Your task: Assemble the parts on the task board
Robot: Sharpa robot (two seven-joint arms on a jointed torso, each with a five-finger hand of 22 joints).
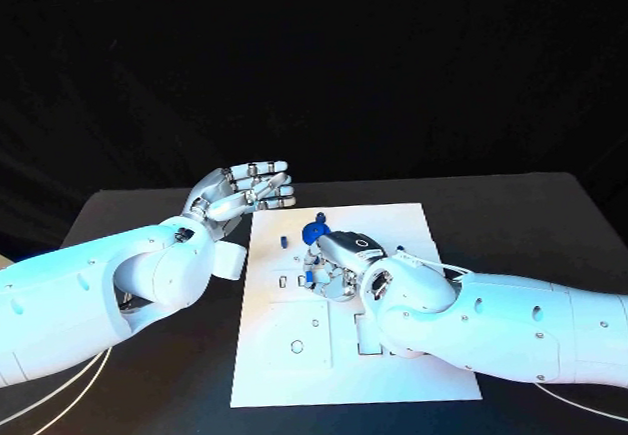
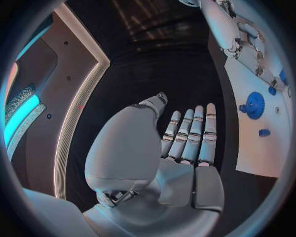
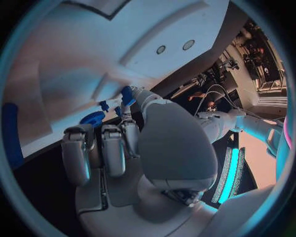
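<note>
The task board (image 1: pixel 357 375) is a flat, matte white rectangular plate lying in the middle of the black tabletop (image 1: pixel 545 211), its long sides running from the near edge toward the far edge. Its surface carries small cut-out slots and holes. Near its far edge sits a round blue part (image 1: pixel 315 231) with a toothed, gear-like rim, seen more plainly in the left wrist view (image 2: pixel 254 104). A small blue peg (image 1: pixel 280 242) stands just beside it toward the board's left edge, and further small blue pieces (image 1: pixel 307 276) lie by the right hand's fingers.

The right hand (image 1: pixel 343 264), silver and smooth-shelled, rests over the far half of the board with its fingers curled down. In the right wrist view its fingertips (image 3: pixel 126 116) are at a small blue piece (image 3: pixel 127 95) on the white surface, with the gear (image 3: pixel 92 118) just beside them. Whether the piece is actually pinched or only touched I cannot tell.

The left hand (image 1: pixel 244 192) hangs above the tabletop just off the board's far left corner, palm turned sideways, fingers straight, side by side and slightly apart, holding nothing. The left wrist view shows the same flat, empty palm (image 2: pixel 185 163).
</note>
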